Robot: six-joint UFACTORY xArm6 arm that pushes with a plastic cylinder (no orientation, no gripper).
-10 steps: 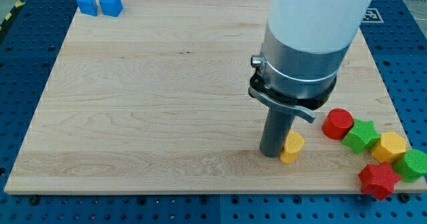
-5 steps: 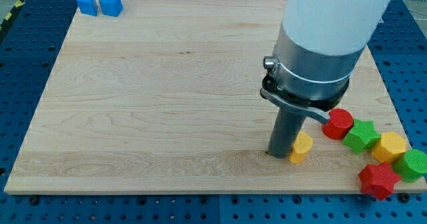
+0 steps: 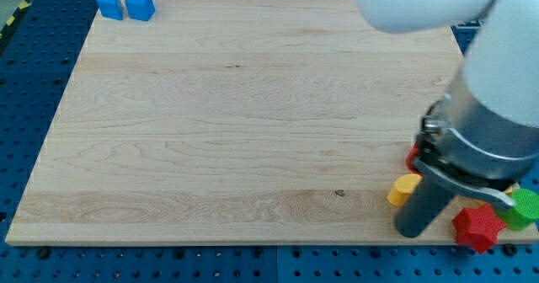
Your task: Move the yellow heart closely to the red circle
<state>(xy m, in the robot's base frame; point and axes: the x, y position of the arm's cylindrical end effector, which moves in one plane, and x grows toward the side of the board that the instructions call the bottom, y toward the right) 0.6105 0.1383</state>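
Note:
The yellow heart (image 3: 403, 189) lies near the board's bottom right. My tip (image 3: 413, 232) stands just below and to the right of it, close to the board's bottom edge. The arm's body hides most of the red circle; only a red sliver (image 3: 412, 158) shows right above the yellow heart, very near it.
A red star-like block (image 3: 477, 227) and a green block (image 3: 525, 207) show at the bottom right, partly behind the arm. Two blue blocks (image 3: 112, 4) (image 3: 140, 5) sit at the board's top left corner. The wooden board (image 3: 210, 131) lies on a blue perforated table.
The yellow heart has slid right, toward the red circle. My tip has swung right and down, from the heart's left to below it. The arm now covers some of the right-hand blocks.

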